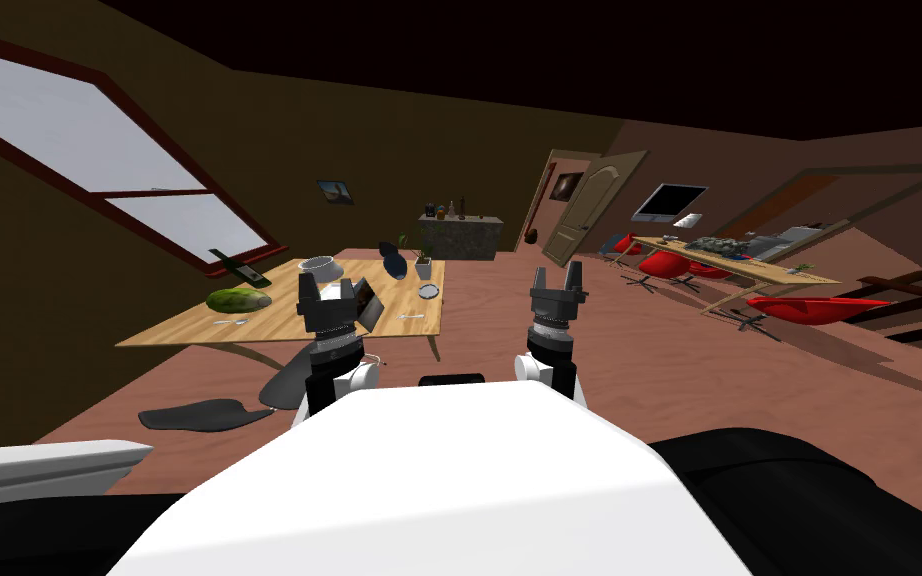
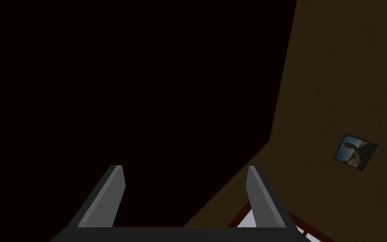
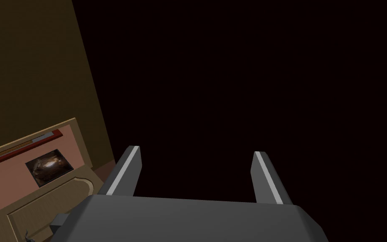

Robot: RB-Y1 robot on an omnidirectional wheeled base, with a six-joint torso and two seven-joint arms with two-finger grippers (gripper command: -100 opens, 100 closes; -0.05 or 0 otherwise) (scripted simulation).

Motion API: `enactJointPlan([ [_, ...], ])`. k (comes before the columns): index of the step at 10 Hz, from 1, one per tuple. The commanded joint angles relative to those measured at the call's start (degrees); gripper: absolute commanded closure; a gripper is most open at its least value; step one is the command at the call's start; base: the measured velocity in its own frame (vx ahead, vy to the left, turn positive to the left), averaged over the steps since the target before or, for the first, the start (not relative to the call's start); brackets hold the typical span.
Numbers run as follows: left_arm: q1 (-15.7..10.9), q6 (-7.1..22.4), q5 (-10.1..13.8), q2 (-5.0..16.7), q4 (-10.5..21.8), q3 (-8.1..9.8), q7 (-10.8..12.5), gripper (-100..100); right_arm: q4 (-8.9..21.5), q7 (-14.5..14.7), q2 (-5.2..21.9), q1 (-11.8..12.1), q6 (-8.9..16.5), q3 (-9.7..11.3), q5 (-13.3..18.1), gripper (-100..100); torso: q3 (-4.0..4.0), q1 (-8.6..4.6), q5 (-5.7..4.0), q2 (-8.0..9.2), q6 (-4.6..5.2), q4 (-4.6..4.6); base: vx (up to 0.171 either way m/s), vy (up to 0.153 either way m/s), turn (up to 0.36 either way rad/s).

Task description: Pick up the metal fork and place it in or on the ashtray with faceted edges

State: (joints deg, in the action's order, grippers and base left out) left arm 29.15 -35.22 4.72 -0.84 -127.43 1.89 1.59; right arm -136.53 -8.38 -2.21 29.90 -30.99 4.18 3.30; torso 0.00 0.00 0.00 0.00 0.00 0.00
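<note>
Left end effector point(image 1: 330, 285) and right end effector point(image 1: 558, 275) held upright, fingers spread apart, wooden worktop point(image 1: 179, 325) seen ahead, round grey ashtray point(image 1: 429, 291) set near its edge

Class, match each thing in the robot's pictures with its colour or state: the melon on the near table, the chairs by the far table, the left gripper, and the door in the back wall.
Things:
1. melon
2. chairs
3. left gripper
4. door

Colour or state:
A. open, holding nothing
B. red
C. ajar, light brown
D. green

Pairs: 1-D, 2-B, 3-A, 4-C.
</note>
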Motion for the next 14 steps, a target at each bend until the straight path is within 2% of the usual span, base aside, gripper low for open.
enactJointPlan([
  [1,-0.4,1.0,-0.1,1.9,0.5,0.11,-0.1,-100,0.0,0.0,0.0,0.0,0.0,0.0,0.0,0,0.0,0.0,0.0,0.0,0.0,0.0,-0.004,0.01,0.012],
  [5,-2.7,6.6,-0.8,6.8,3.7,0.73,-0.5,-100,0.0,0.0,0.0,0.0,0.0,0.0,0.0,0,0.02,0.14,0.03,0.04,0.0,0.01,-0.012,0.03,0.018],
  [6,-2.7,7.1,-0.8,6.8,3.7,0.73,-0.5,-100,0.0,0.0,0.0,0.0,0.0,0.0,0.0,0,0.02,0.18,0.04,0.04,0.0,0.01,-0.01,0.034,0.003],
  [8,-4.6,10.7,-1.2,8.7,6.1,1.17,-0.8,-100,0.0,0.0,0.0,0.0,0.0,0.0,0.0,0,0.02,0.14,0.03,0.03,0.0,0.01,-0.015,0.037,0.025],
  [11,-5.7,14.5,-1.4,9.5,7.5,1.41,-1.0,-100,0.0,0.0,0.0,0.0,0.0,0.0,0.0,0,0.01,0.13,0.03,0.02,0.0,0.01,-0.008,0.028,0.007],
  [12,-6.9,16.9,-1.7,10.1,9.1,1.65,-1.3,-100,0.0,0.0,0.0,0.0,0.0,0.0,0.0,0,0.01,0.1,0.03,0.01,0.0,0.0,-0.011,0.029,0.016],
  [13,-6.9,17.5,-1.7,10.1,9.1,1.65,-1.3,-100,0.0,0.0,0.0,0.0,0.0,0.0,0.0,0,0.01,0.12,0.03,0.02,0.0,0.0,-0.01,0.026,0.006],
  [14,-8.1,19.7,-1.9,10.7,10.7,1.9,-1.5,-100,0.0,0.0,0.0,0.0,0.0,0.0,0.0,0,0.01,0.1,0.03,0.02,0.0,0.01,-0.012,0.032,0.014],
])
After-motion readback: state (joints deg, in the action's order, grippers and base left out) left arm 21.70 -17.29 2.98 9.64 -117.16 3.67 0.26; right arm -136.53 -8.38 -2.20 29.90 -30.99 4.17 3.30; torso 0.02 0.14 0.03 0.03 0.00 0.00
